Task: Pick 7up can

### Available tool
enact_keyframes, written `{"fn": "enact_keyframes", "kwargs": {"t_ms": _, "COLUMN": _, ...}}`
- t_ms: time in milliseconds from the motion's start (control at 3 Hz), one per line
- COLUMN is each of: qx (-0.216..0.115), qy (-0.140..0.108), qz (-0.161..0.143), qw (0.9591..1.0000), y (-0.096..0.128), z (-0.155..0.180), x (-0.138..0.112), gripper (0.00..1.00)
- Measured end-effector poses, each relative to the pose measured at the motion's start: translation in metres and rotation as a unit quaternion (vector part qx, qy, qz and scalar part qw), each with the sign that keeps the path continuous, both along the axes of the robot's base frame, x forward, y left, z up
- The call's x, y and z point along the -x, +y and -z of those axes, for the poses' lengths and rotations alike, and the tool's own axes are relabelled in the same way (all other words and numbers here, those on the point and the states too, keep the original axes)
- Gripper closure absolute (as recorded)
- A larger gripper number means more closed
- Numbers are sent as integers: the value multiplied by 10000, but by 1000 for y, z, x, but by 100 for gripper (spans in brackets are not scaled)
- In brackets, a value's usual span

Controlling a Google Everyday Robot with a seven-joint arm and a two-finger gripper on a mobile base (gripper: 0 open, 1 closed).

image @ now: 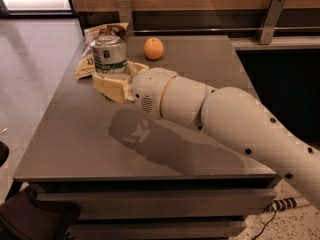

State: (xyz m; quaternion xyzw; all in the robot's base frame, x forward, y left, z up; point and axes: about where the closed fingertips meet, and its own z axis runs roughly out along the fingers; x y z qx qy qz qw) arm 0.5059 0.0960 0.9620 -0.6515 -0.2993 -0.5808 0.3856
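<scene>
- Grey table point(75, 149), flat matte top.
- Orange point(153, 48) lying near the far edge.
- Chip bag point(86, 64) lying at the far left corner.
- 7up can point(109, 54) upright just before the bag, base hidden.
- Gripper point(116, 76) above the left rear part, clasping the can.

We are seeing overhead light, floor point(35, 59) glare (top left), gripper point(116, 76) at the 7up can point(108, 53), arm point(240, 124) shadowing the table point(75, 144).
</scene>
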Motion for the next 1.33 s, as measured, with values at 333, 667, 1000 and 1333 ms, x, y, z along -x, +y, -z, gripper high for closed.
{"fn": "enact_keyframes", "kwargs": {"t_ms": 333, "qx": 225, "qy": -516, "qz": 341, "qw": 9978, "y": -6, "z": 30, "x": -3, "gripper": 100}}
{"fn": "enact_keyframes", "kwargs": {"t_ms": 667, "qx": 401, "qy": -693, "qz": 712, "qw": 9942, "y": -13, "z": 60, "x": -3, "gripper": 100}}
{"fn": "enact_keyframes", "kwargs": {"t_ms": 1000, "qx": 560, "qy": -698, "qz": 978, "qw": 9912, "y": -19, "z": 86, "x": 1, "gripper": 100}}
{"fn": "enact_keyframes", "kwargs": {"t_ms": 1333, "qx": 663, "qy": -631, "qz": 1114, "qw": 9896, "y": -22, "z": 103, "x": 4, "gripper": 100}}
